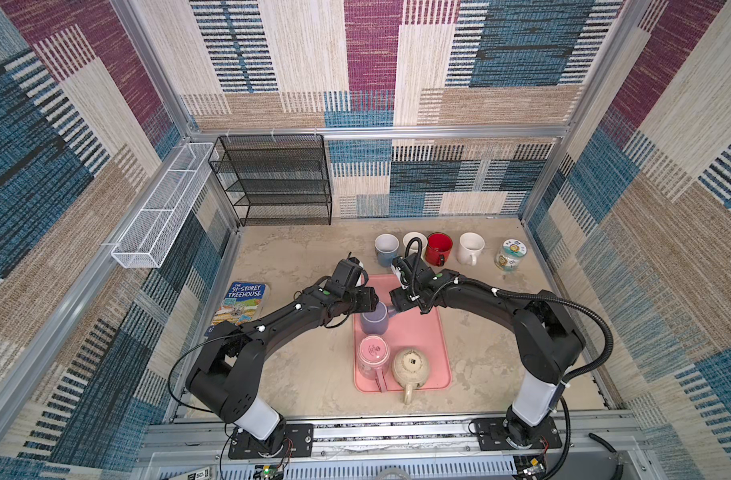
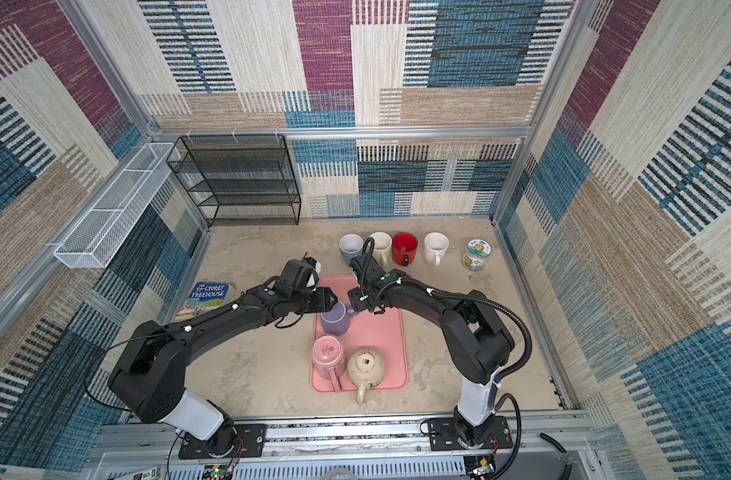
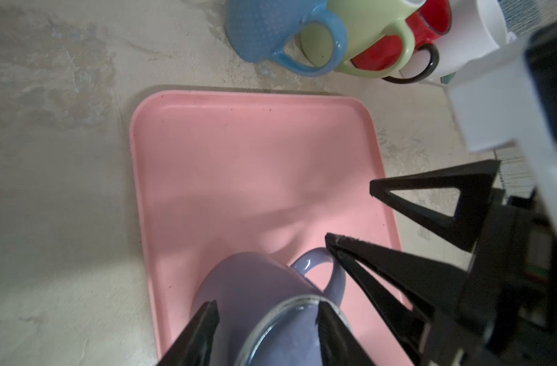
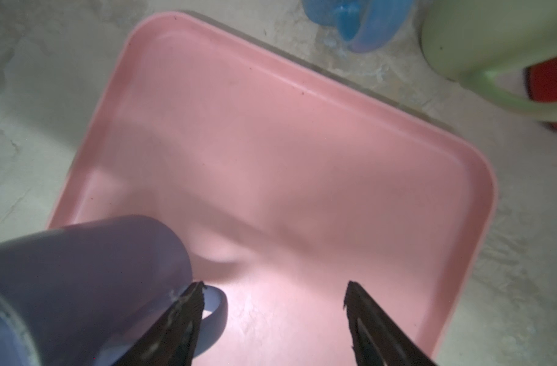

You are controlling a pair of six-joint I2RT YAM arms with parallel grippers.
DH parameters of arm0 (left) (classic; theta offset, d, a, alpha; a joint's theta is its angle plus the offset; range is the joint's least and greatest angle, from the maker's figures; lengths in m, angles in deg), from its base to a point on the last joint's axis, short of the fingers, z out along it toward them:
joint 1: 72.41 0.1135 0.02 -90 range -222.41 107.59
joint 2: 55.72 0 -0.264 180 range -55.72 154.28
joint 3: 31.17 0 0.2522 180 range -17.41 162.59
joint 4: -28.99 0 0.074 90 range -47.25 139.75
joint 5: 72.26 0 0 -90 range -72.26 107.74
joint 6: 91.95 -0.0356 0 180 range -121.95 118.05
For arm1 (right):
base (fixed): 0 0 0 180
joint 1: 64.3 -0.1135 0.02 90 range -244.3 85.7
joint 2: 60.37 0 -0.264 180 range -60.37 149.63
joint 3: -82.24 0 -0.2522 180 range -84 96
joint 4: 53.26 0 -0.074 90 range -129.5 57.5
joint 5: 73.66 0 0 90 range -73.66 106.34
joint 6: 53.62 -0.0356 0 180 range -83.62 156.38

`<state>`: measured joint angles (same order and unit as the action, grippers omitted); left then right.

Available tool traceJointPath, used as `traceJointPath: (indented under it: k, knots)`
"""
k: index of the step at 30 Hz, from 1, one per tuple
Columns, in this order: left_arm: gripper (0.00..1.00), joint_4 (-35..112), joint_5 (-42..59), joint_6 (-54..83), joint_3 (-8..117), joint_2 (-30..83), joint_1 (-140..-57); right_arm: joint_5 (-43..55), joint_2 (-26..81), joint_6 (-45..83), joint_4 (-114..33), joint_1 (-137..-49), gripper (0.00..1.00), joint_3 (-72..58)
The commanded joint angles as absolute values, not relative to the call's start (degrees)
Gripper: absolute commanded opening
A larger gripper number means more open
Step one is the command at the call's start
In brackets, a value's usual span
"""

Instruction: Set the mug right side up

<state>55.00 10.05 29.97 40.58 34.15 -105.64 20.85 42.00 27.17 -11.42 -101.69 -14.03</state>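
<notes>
Both top views show the lavender mug mouth up on the far left part of the pink tray, with the arms' wrists covering most of both grippers. Only the left wrist view shows the left gripper. Its fingers are apart astride the rim, one outside the wall; whether they pinch it I cannot tell. The right wrist view shows the right gripper spread wide and empty, one finger beside the mug's handle. An upturned pink mug and cream mug crowd the tray's near end. Beyond its far edge, a blue mug and red mug stand on the surface.
</notes>
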Motion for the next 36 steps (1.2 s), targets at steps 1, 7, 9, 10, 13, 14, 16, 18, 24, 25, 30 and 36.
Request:
traceJointPath:
  k: [1, 7, 9, 10, 13, 14, 16, 18, 24, 25, 30, 36]
  knots:
    - [0.56, 54.6, 10.5, 30.0, 41.1, 31.7, -105.2, 20.8, 40.4, 26.3, -12.4, -101.7, 0.73, -15.6]
    - [0.55, 59.8, 9.3, 28.5, 39.7, 26.3, -105.2, 20.6, 38.2, 26.3, -12.9, -101.7, 0.72, -17.3]
    - [0.51, 61.1, 7.9, 28.4, 38.5, 25.1, -105.2, 20.5, 37.7, 26.2, -13.0, -101.7, 0.72, -17.3]
    - [0.48, 61.8, 6.9, 28.2, 38.0, 24.8, -105.2, 20.4, 37.5, 26.1, -13.2, -101.7, 0.72, -17.5]
    - [0.44, 63.7, 5.1, 27.8, 36.7, 24.2, -105.4, 20.2, 37.4, 26.1, -13.2, -101.7, 0.72, -17.5]
    - [0.44, 63.8, 4.7, 27.9, 35.9, 23.8, -105.4, 20.2, 37.6, 26.2, -13.1, -101.7, 0.72, -17.4]
    - [0.44, 63.5, 4.4, 28.2, 34.5, 22.9, -105.7, 20.0, 37.5, 26.3, -13.1, -101.7, 0.72, -17.6]
    - [0.44, 62.8, 4.4, 28.4, 32.9, 22.2, -105.8, 19.8, 37.5, 26.4, -13.5, -101.8, 0.72, -18.0]
    - [0.41, 58.3, 2.0, 30.1, 30.1, 22.8, -106.0, 19.5, 37.7, 26.2, -13.6, -102.0, 0.72, -18.9]
    - [0.41, 57.5, 1.6, 30.5, 30.0, 23.4, -106.0, 19.5, 37.6, 26.2, -13.4, -102.1, 0.72, -18.7]
    - [0.38, 54.1, 0.3, 31.8, 29.9, 26.2, -106.1, 19.5, 37.4, 26.0, -13.4, -102.2, 0.72, -18.7]
    - [0.37, 50.8, 0.2, 32.4, 31.3, 29.9, -106.1, 19.8, 37.2, 25.7, -14.5, -102.2, 0.72, -20.8]
